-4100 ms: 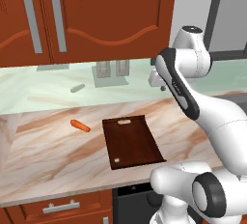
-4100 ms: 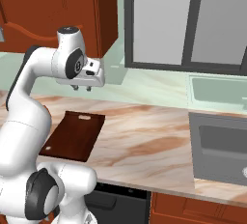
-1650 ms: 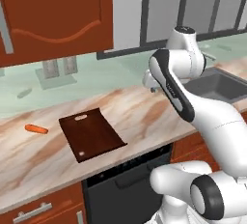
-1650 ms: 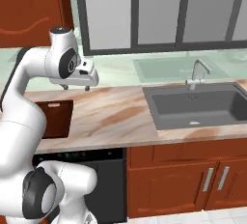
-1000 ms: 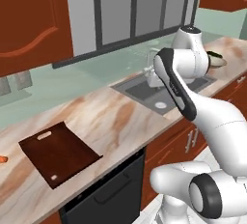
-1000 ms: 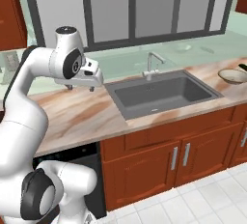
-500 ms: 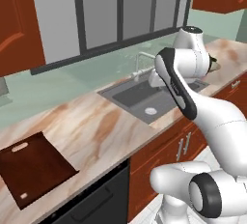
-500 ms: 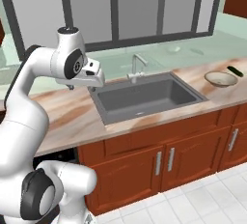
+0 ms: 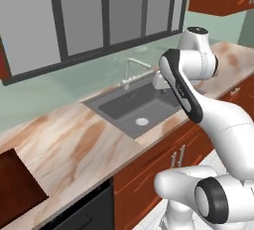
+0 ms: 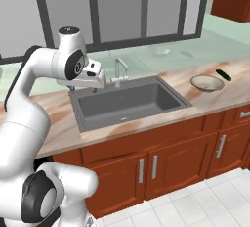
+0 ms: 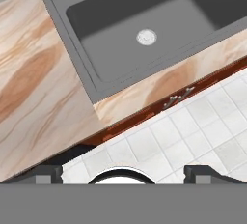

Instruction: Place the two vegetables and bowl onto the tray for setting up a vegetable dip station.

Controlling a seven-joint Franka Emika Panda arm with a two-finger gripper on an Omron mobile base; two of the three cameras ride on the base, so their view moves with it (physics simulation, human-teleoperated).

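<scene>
Marble counter [image 10: 58,118], sink [image 10: 127,101] at front edge, claw [image 11: 123,170] spread above, bowl [image 10: 207,82] far right.

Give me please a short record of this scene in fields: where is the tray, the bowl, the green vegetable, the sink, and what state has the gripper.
tray: dark brown board, on the counter at the far left edge of the left base view
bowl: tan, round, on the counter right of the sink
green vegetable: dark, slim, lying just beyond the bowl, apart from it
sink: grey basin, set in the marble counter
gripper: open, holding nothing, above the sink's front edge
</scene>
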